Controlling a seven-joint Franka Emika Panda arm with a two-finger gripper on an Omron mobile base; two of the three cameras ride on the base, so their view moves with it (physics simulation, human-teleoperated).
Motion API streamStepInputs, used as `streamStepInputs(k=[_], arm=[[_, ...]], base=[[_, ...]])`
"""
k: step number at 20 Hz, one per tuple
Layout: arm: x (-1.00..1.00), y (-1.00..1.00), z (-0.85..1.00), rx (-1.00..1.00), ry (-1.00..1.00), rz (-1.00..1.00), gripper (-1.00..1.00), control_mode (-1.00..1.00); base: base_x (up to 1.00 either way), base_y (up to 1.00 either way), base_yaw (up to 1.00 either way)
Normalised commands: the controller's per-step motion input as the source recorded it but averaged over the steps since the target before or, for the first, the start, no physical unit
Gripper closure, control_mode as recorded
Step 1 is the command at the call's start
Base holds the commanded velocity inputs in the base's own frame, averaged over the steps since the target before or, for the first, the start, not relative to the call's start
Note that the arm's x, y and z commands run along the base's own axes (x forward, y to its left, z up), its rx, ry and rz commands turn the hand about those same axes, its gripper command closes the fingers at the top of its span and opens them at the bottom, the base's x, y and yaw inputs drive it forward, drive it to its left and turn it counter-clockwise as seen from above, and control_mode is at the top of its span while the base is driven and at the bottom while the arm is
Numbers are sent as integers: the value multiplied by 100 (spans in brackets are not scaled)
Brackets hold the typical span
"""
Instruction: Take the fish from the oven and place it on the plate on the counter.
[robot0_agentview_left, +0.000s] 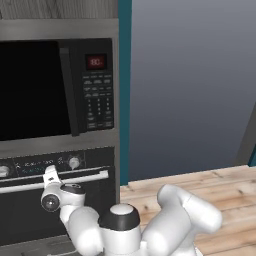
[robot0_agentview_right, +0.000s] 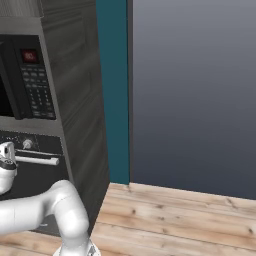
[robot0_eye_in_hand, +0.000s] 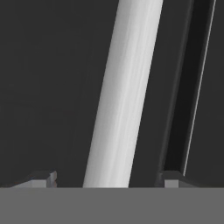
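Gripper (robot0_eye_in_hand: 105, 180) is sitting right at the oven (robot0_agentview_left: 60, 200) door's silver bar handle (robot0_eye_in_hand: 123, 92), fingers released and straddling it, one tip each side, not clenched yet. Door is looking shut, so the fish is presumably inside; can't tell. To do it well: be centring the bar btwn the tips, closing firmly, then pulling out and down w/ the door's arc.

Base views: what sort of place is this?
A rendered kitchen, most likely. A black-fronted microwave with a keypad sits built in above a black-fronted oven with knobs and a silver bar handle, beside a light wooden plank floor.
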Motion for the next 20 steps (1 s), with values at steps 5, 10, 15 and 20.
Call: streamStepInputs(k=[5,10,15,20], arm=[[9,9,-5,0,0,0,100,-100],[1,1,0,0,0,0,100,-100],[-1,1,-19,0,0,0,100,-100],[-31,6,-37,0,0,0,100,-100]], base=[[0,0,0],[0,0,0],[0,0,0],[0,0,0]])
